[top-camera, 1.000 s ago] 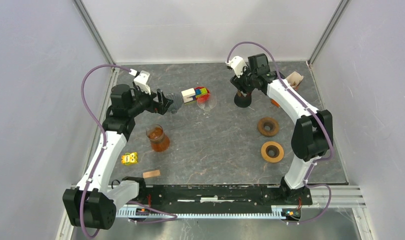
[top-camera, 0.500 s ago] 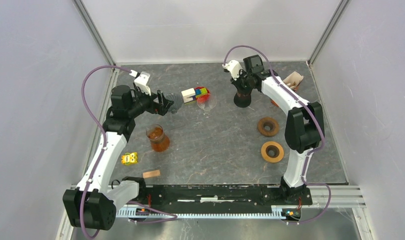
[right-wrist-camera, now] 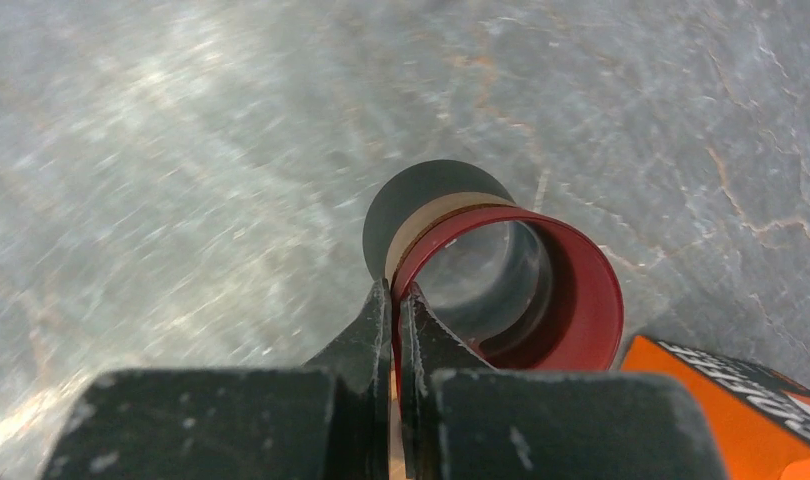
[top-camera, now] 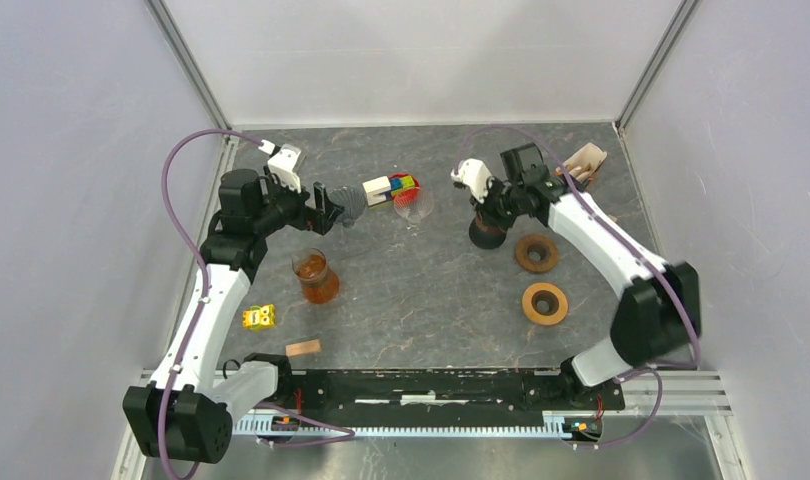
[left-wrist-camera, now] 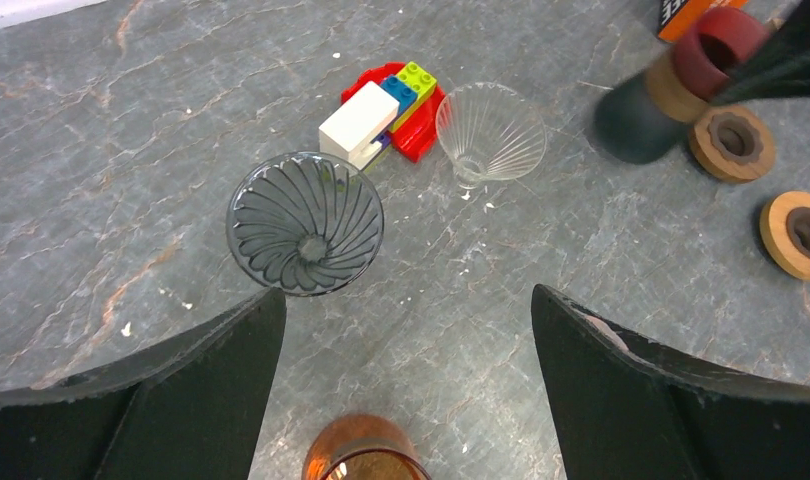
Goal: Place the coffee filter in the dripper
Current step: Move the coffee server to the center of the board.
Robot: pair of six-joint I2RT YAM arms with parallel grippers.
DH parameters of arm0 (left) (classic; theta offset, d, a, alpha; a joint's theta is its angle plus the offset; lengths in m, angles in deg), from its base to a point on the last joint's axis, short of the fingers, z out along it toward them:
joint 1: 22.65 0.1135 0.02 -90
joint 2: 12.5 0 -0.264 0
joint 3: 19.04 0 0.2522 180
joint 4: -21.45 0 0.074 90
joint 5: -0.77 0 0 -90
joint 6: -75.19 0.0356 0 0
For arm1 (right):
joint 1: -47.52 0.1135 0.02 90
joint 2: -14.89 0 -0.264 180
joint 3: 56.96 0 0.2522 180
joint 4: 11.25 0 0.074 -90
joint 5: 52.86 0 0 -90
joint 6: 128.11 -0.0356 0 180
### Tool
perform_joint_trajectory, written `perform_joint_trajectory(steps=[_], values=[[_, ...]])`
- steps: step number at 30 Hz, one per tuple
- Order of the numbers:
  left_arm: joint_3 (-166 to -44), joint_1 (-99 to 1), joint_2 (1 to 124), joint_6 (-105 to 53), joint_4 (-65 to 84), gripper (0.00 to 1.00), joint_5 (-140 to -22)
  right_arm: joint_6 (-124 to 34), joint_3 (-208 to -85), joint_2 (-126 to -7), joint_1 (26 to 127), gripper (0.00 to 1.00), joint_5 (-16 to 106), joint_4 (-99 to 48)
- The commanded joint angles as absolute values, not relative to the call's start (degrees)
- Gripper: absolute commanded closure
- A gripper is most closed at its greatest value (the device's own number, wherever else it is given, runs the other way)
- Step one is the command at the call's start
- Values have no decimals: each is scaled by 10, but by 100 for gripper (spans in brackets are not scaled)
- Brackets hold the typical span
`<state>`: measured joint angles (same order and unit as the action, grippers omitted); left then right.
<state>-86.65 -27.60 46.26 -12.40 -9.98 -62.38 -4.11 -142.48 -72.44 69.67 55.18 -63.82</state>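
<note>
Right fingers (top-camera: 485, 207) at dark vessel (top-camera: 486, 236), beside two wooden rings (top-camera: 536, 253); amber cup (top-camera: 316, 280) near left arm (top-camera: 213, 305).

- Top view: high above and behind the arms, looking down on the whole desk (top-camera: 411, 290).
- Left wrist: mid-height, tilted down over the dripper (left-wrist-camera: 305, 222); the pot (left-wrist-camera: 631, 125) sits upper right.
- Right wrist: very close, looking along its tool (right-wrist-camera: 393, 300) onto that same pot.
</note>
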Motion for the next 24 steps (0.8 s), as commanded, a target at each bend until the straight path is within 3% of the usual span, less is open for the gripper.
perform_joint_trajectory(steps=[1, 7, 18, 24], values=[[-896, -274, 459, -104, -104, 2, -635, 6, -1354, -624, 734, 100, 625, -619], [-893, -274, 470, -137, -84, 2, -623, 1, -1289, -584, 816, 100, 620, -574], [-887, -274, 459, -112, -108, 0, -652, 17, -1291, -635, 917, 99, 606, -578], [-886, -274, 458, -111, -108, 0, -649, 29, -1299, -650, 922, 86, 589, -597]])
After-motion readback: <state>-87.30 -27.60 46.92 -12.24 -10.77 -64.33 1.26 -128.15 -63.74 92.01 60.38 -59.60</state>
